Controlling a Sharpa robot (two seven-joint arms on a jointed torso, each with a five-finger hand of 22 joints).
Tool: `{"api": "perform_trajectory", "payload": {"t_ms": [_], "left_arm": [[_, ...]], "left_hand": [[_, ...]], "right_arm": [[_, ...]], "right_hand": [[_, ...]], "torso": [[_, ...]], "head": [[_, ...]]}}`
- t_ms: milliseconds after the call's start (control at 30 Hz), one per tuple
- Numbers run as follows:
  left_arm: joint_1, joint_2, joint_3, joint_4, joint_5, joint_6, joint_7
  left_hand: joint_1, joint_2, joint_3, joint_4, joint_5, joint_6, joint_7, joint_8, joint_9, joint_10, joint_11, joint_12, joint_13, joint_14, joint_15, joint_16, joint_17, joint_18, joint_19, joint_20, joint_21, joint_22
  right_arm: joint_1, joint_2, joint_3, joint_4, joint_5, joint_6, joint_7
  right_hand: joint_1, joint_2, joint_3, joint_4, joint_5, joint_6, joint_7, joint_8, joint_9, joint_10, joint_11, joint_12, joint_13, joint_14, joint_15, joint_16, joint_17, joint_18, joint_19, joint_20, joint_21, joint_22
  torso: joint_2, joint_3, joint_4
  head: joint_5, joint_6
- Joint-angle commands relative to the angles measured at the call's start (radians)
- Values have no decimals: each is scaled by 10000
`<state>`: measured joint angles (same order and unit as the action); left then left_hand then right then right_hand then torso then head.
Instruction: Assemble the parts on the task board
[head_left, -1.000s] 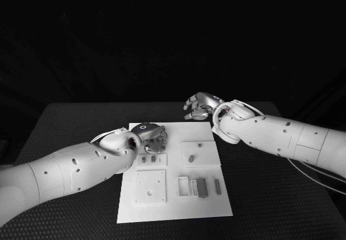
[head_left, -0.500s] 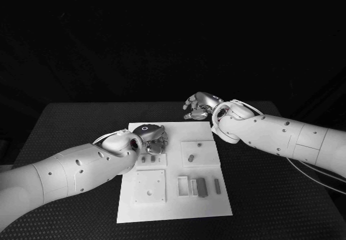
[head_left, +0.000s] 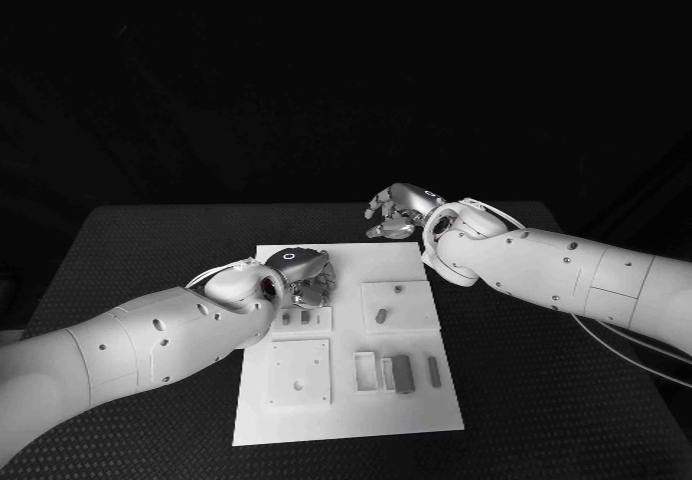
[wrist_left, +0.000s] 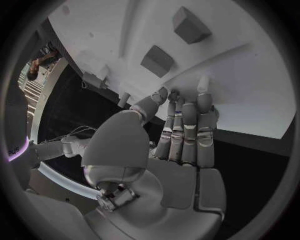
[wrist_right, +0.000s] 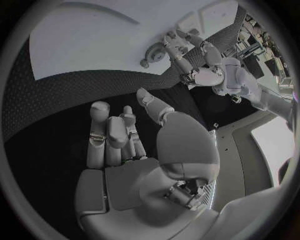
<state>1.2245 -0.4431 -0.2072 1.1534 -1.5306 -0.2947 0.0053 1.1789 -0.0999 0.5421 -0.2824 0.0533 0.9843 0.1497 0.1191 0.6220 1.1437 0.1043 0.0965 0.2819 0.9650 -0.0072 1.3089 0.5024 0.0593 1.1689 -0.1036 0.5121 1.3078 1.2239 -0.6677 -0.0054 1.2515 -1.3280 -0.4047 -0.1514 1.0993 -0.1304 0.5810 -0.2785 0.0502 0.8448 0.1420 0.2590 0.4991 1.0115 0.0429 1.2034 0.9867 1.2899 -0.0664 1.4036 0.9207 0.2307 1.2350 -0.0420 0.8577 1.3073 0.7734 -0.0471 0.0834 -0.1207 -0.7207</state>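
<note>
Lowest in the head view, the task board (head_left: 351, 415) lies lengthwise up the centre of the frame, its near part carrying a square plate (head_left: 300, 372) at lower left and a row of upright-lying parts (head_left: 401, 374) at lower centre, their long axes running up the frame, probably staged there for picking. Above them, a small tile with three short parts (head_left: 296, 320) lies left of centre, and a tile with a single part (head_left: 382, 316) just right of it, that part's long axis also up the frame. The left hand (head_left: 303, 275) hovers over the board's upper left, fingers straight and close together over the white surface; whether it pinches anything I cannot tell. Farthest, the right hand (head_left: 395, 214) waits off the board's top edge, fingers loosely curled, holding nothing, likely kept clear.
</note>
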Motion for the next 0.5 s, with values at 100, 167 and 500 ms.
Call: {"api": "perform_trajectory", "payload": {"t_ms": [100, 167, 500], "left_arm": [[-61, 30, -31, -71, -172, 272, -69], [-62, 27, -31, -74, -184, 330, -89], [-132, 75, -35, -131, -370, 660, -224]], "left_hand": [[0, 110, 93, 9, -5, 52, 49, 72, -26, 106, 2, -33, 0, 81, 9, 69, 12, 710, 79, -13, 76, 145], [-1, 116, 103, 5, -5, 73, 40, 89, -36, 135, -9, -27, 8, 100, -1, 83, 14, 716, 97, -20, 87, 155], [118, 91, 168, -54, -4, 111, 17, 136, -84, 210, -41, -30, 35, 150, -34, 109, 8, 729, 137, -46, 104, 174]], "right_arm": [[-4, 17, 2, 11, -31, 66, 83], [-4, 11, 2, 16, -31, 69, 83], [-4, 14, 2, 21, 4, 80, 106]], "right_hand": [[-112, 14, -14, 53, 31, -66, 167, -63, -12, -46, 20, 41, -10, -40, 16, -66, 10, 311, -23, -69, -47, 183], [-114, 15, -14, 54, 31, -66, 167, -63, -12, -46, 20, 41, -10, -40, 16, -66, 11, 311, -23, -69, -48, 183], [-123, 17, -15, 61, 30, -63, 167, -62, -12, -46, 20, 42, -11, -40, 16, -66, 11, 311, -21, -69, -49, 183]], "torso": [[-3, 3, 3], [-1, -2, 1], [-4, -2, 11]], "head": [[1, -16], [-1, -19], [-7, -42]]}}
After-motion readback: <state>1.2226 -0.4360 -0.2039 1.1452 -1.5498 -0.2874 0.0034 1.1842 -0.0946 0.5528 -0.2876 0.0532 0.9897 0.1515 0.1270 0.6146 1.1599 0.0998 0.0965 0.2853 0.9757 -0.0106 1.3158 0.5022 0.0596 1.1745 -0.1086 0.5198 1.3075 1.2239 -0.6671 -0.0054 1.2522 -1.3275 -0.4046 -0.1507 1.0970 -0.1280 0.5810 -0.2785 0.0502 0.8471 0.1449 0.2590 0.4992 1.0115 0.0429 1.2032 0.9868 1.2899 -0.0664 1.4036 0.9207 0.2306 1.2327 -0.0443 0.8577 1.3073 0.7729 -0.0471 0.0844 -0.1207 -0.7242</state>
